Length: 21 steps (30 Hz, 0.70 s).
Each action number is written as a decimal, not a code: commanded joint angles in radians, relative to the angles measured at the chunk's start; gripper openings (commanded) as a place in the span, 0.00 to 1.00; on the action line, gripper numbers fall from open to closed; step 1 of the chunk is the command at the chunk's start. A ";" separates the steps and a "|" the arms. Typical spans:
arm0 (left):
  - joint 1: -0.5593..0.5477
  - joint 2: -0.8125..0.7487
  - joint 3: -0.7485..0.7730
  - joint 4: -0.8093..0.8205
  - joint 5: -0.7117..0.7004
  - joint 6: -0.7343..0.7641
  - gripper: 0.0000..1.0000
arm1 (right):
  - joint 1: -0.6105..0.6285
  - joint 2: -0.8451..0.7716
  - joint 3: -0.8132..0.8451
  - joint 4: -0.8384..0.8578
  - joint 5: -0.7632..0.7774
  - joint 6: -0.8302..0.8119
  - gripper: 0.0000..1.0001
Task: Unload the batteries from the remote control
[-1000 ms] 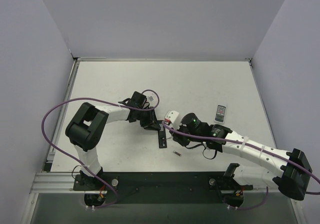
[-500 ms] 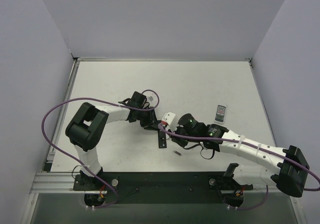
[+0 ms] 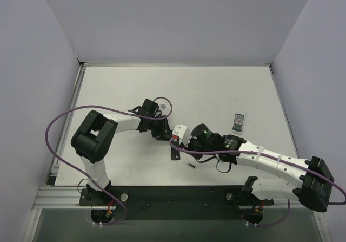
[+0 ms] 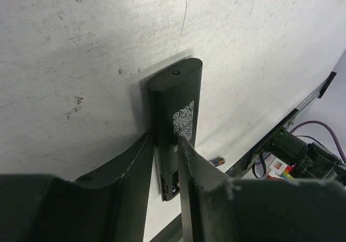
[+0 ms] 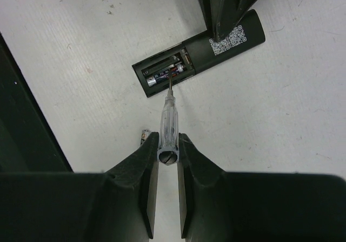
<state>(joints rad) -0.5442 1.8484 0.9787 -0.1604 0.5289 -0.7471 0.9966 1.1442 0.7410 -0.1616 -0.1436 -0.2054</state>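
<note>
Left of centre on the table [image 3: 216, 90], my left gripper [image 4: 165, 142] is clamped narrowly on the remote control [image 4: 175, 98], one finger at a long edge, the other on its back. The remote lies flat, back face up, with a white QR label showing. From above, the arms cover most of it. Its open battery compartment [image 5: 165, 71], at the near end, holds one battery lying lengthwise. I can make it out clearly, and the slot beside it is empty. To the right, my right gripper [image 5: 167, 144] pinches a pale translucent tool [image 5: 168, 117], whose dark tip reaches the compartment's edge at the battery. One loose battery [image 3: 190, 166] lies on the table just beside the remote, half hidden by a finger in the right wrist view. Far right sits a small grey device [image 3: 238, 122], too small to read.
</note>
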 commanded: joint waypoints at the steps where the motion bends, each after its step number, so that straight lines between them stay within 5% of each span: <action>1: -0.011 0.018 -0.008 0.022 0.005 0.012 0.34 | 0.008 -0.034 0.046 -0.027 0.013 -0.049 0.00; 21: -0.016 0.023 -0.009 0.028 0.008 0.009 0.34 | 0.017 -0.049 0.028 -0.021 -0.007 -0.118 0.00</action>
<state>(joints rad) -0.5491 1.8503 0.9768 -0.1493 0.5323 -0.7475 1.0000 1.0946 0.7414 -0.1833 -0.1394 -0.3069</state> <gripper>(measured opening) 0.345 0.122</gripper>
